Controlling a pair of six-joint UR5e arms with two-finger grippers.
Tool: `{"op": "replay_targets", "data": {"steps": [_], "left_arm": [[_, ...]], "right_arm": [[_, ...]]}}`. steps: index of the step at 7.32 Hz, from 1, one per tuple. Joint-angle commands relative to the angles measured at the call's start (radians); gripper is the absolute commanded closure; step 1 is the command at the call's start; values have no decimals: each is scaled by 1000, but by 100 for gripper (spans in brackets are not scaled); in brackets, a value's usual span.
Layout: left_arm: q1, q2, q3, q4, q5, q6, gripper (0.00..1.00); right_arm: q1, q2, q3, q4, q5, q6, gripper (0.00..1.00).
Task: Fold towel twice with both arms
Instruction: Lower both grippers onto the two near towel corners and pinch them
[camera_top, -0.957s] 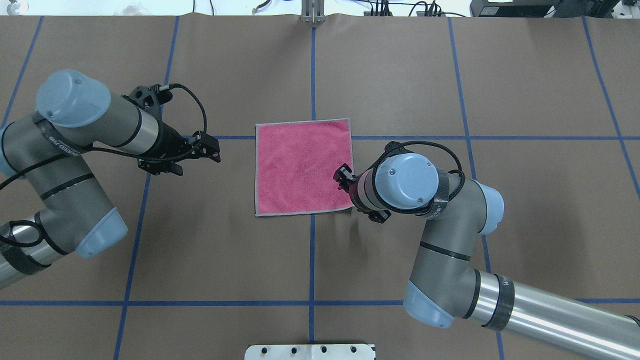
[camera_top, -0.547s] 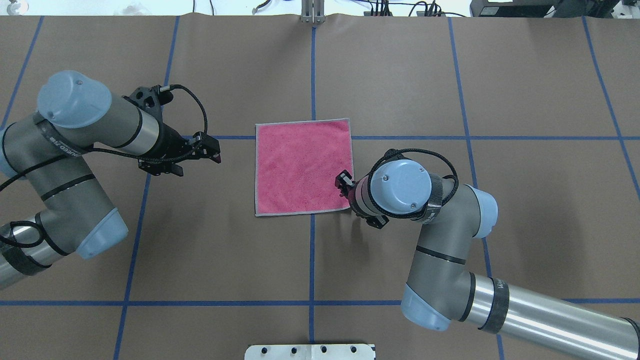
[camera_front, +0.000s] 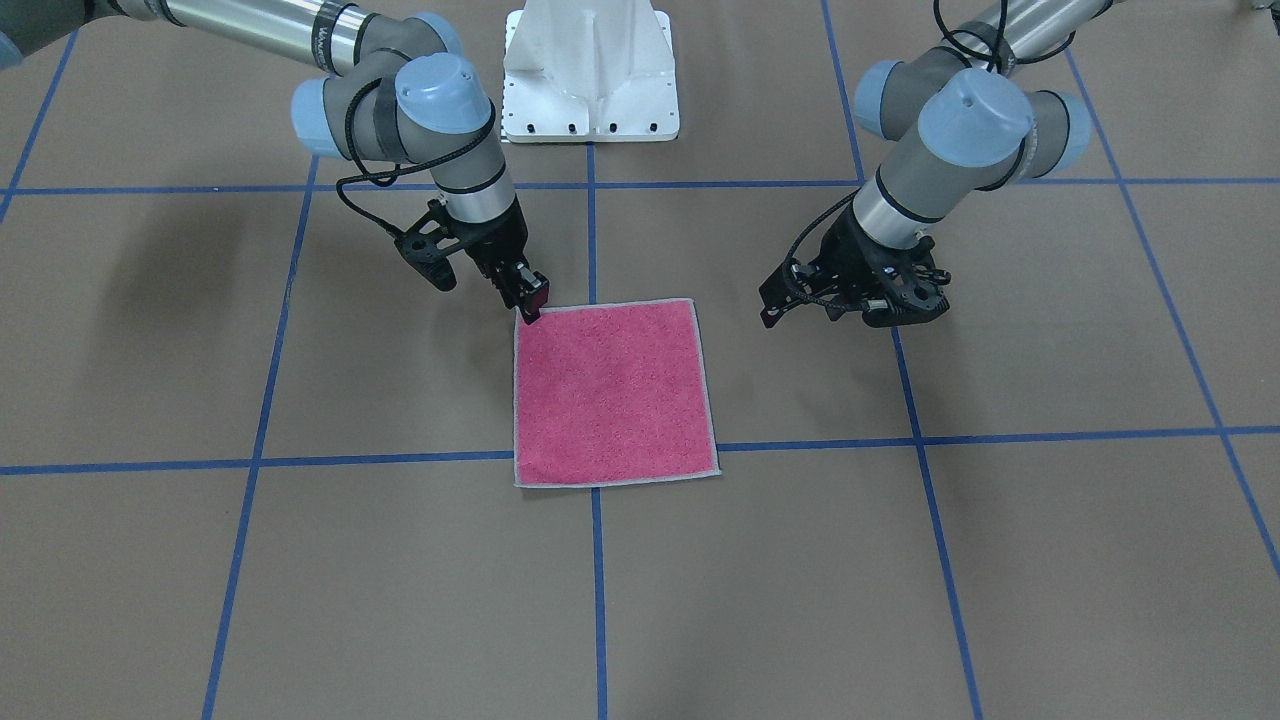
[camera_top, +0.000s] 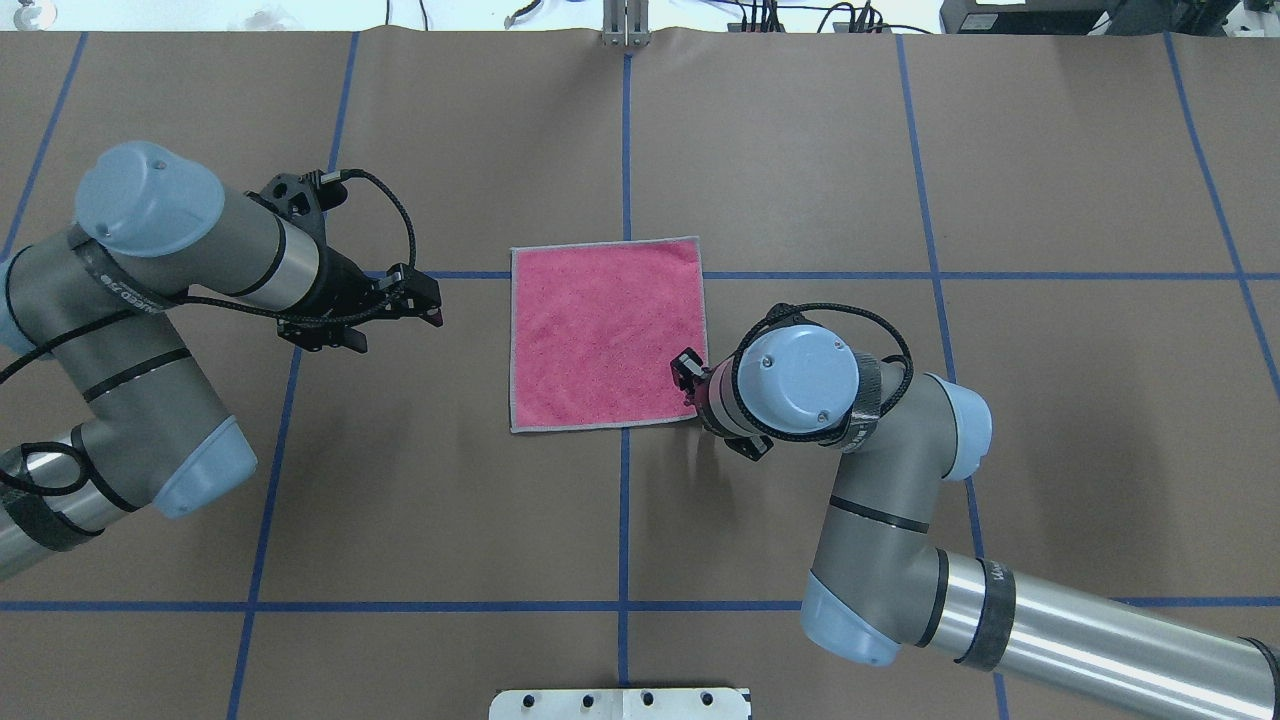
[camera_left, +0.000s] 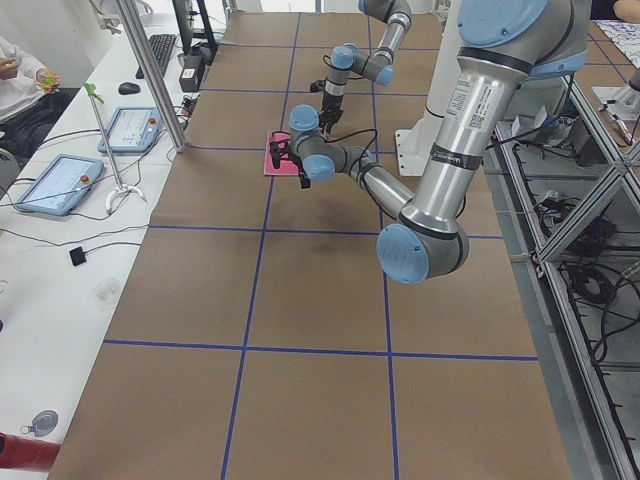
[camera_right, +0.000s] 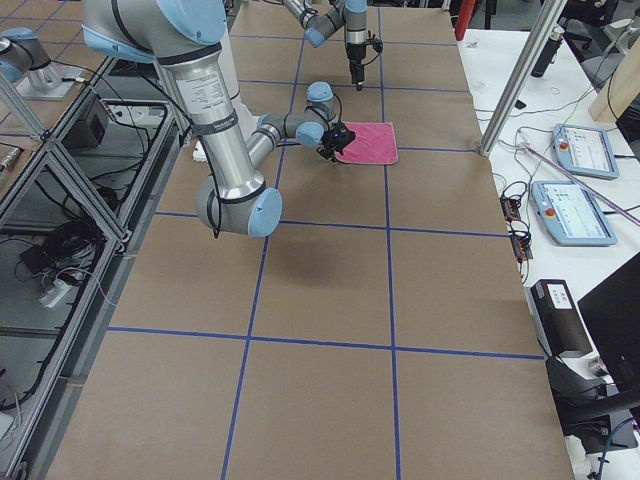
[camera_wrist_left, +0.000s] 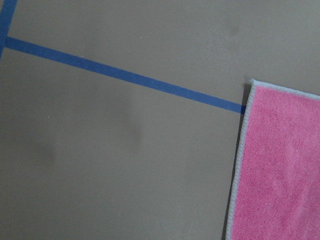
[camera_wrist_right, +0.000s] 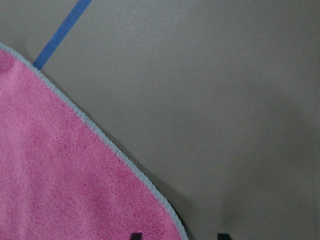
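The towel lies flat and unfolded at the table's middle, pink face up, with a light grey border. My right gripper is down at the towel's corner nearest the robot on its right side. In the right wrist view two dark fingertips stand apart at the bottom edge, with the towel's edge running between them, and this gripper is closing. My left gripper hovers open and empty to the left of the towel, clear of it. The left wrist view shows the towel's far left corner.
The white pedestal base stands at the robot's side of the table. Blue tape lines grid the brown table cover. Beyond the far edge are a metal pole, tablets and cables on a side bench.
My right arm has lowered its gripper a little at the towel's near right corner. The left arm and the towel have not moved.
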Motion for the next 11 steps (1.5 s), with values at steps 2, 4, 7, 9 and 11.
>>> {"op": "replay_targets", "data": {"steps": [2, 4, 7, 9, 11], "left_arm": [[0, 0, 0, 0, 0, 0, 0], [18, 0, 0, 0, 0, -1, 0], [59, -24, -2, -11, 18, -116, 0], [134, -29, 14, -78, 133, -261, 0], [147, -28, 15, -118, 155, -404, 0]], "right_arm": [[1, -1, 6, 2, -5, 3, 100], [5, -3, 22, 5, -21, 1, 100], [21, -5, 55, 8, -61, -9, 100], [27, -3, 75, 9, -64, -14, 100], [28, -3, 79, 9, -66, -13, 100]]}}
